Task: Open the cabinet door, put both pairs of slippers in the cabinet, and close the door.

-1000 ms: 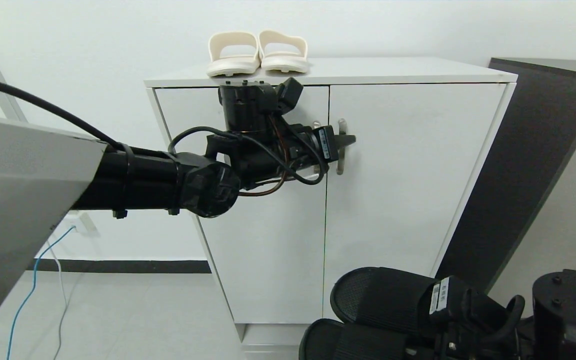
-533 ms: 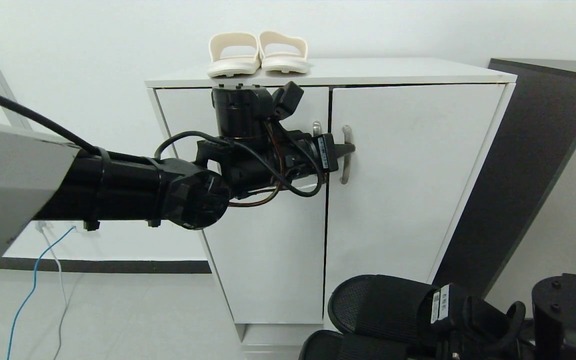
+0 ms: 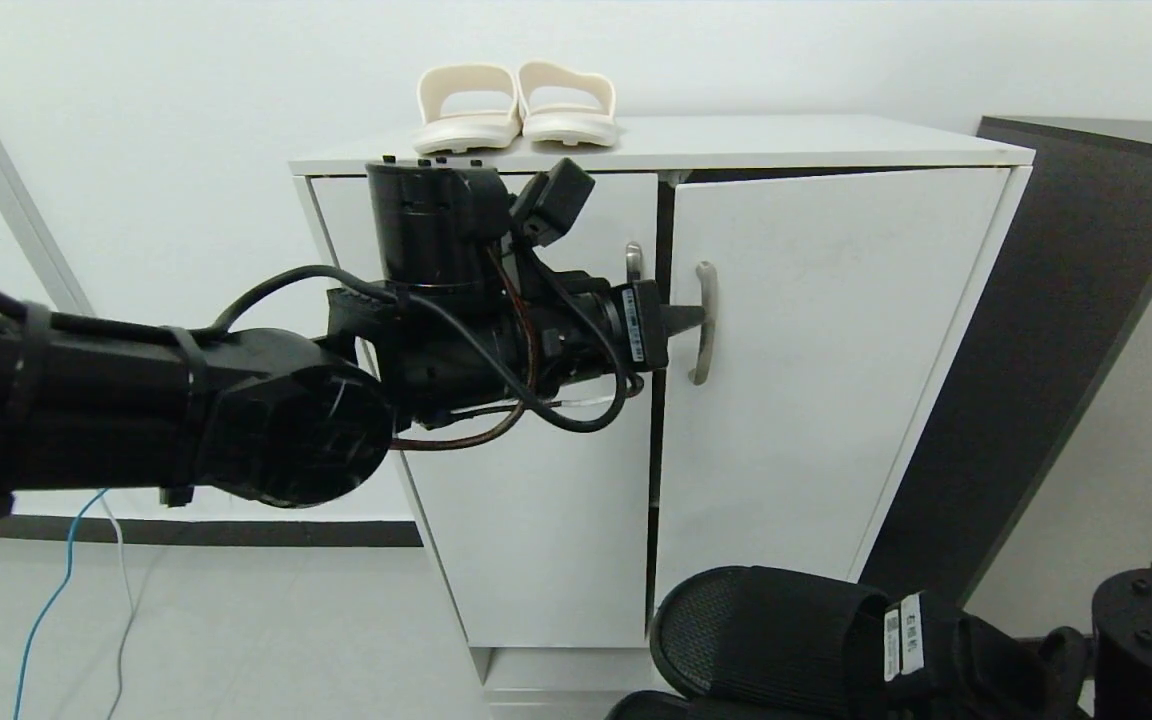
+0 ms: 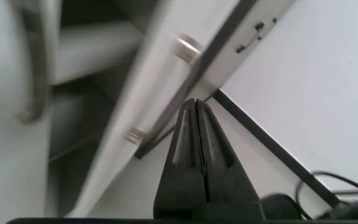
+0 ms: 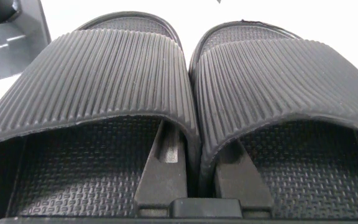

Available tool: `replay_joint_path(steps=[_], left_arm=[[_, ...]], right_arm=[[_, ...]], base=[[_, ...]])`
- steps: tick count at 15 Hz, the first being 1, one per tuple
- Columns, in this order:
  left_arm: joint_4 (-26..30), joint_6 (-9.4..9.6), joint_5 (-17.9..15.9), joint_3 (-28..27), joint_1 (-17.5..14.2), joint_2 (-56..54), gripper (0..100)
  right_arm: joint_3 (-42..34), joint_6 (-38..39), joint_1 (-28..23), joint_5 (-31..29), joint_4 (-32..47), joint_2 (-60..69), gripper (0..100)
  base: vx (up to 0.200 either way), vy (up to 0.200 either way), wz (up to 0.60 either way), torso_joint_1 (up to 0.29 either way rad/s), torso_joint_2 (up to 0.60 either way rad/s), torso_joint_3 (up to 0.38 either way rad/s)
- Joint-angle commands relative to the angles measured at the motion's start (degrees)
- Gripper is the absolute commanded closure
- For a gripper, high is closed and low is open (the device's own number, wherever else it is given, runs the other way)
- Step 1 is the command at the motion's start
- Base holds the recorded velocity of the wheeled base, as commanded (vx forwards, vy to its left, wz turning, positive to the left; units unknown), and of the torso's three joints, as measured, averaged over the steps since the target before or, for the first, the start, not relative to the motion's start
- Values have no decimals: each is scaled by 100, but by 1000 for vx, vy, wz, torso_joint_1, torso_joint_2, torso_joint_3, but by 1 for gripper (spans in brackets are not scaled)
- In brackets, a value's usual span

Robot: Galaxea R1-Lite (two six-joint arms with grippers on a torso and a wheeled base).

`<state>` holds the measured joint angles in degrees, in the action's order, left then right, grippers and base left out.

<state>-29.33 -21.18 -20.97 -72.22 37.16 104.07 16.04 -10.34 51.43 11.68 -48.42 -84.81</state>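
- cabinet (image 3: 816,400): white, two doors, flat top; stands against the far wall (image 3: 186,100), centre of scene.
- dark panel (image 3: 1056,350): tall slab leaning just right of the cabinet.
- right door (image 3: 836,380): ajar; dark gap runs along its left edge and under the cabinet top.
- left door (image 3: 536,520): flush with the cabinet front; upper part hidden behind the left arm.
- black slippers (image 3: 766,630): ribbed-strap pair, near right, low in front of the cabinet; carried on the right gripper, side by side and touching.
- cream slippers (image 3: 516,105): pair on the cabinet top, far left part, side by side and touching; straps arched upward.
- left gripper (image 3: 688,318): level, pointing right across the left door; fingers (image 4: 185,155) pressed together with nothing between them; tip at the right door's handle, whether hooked behind it cannot be told.
- right gripper (image 5: 199,177): one finger slid under each strap; the slippers' adjoining inner sides pinched between the two fingers.
- handle (image 3: 704,322): curved metal bar, upright, near the right door's left edge.
- left door's handle (image 3: 633,262): its top shows above the left gripper.
- blue cable (image 3: 56,590): trails down to the floor, near left.
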Motion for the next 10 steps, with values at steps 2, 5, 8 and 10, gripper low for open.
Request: replay_joint_path(steps=[2, 5, 8, 10], left_arm=[[-11, 17, 14, 393, 160, -449, 100], [-20, 17, 23, 577, 187, -590, 100], [-11, 8, 14, 797, 160, -880, 100], [-46, 8, -30, 691, -86, -748, 100]], right_arm=[[-5, -3, 69, 1, -1, 26, 100], [-5, -3, 77, 1, -1, 96, 100], [-40, -12, 121, 1, -1, 79, 100], [-40, -12, 121, 1, -1, 61, 100]], base=[[0, 0, 0, 0, 0, 0], [0, 0, 0, 0, 0, 0], [0, 0, 0, 0, 0, 0], [0, 0, 0, 0, 0, 0]])
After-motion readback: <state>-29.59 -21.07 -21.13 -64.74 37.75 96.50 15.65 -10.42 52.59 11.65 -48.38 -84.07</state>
